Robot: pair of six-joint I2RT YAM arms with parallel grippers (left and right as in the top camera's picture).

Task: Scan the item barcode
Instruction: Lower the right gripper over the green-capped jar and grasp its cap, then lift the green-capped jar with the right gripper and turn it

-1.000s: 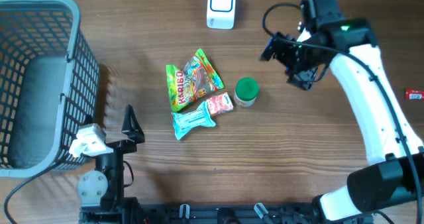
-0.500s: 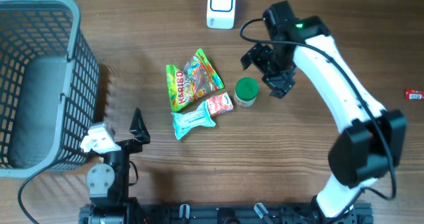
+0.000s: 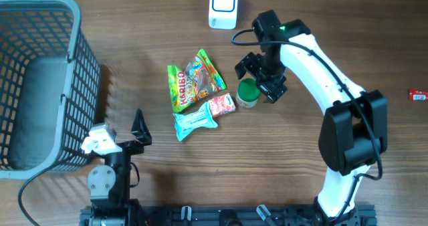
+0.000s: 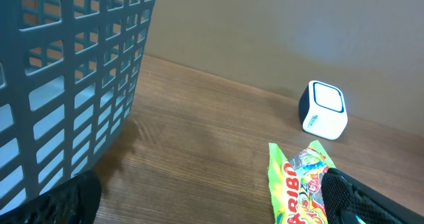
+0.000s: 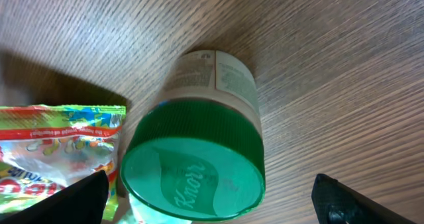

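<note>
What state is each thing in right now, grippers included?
Right gripper: open, above the jar, gripping nothing
Left gripper: open, holding nothing
Jar: upright, green lid on
Haribo bag: lying flat
Teal packet: lying flat
Scanner: standing, untouched
Basket: upright

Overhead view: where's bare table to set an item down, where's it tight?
Free: wooden table strip between grey slotted plastic basket and green Haribo bag; also the wide stretch from the green-lidded round jar toward the arm bases. Crowded: centre, where snack packets, jar and the open right tool bunch below the white box scanner.
</note>
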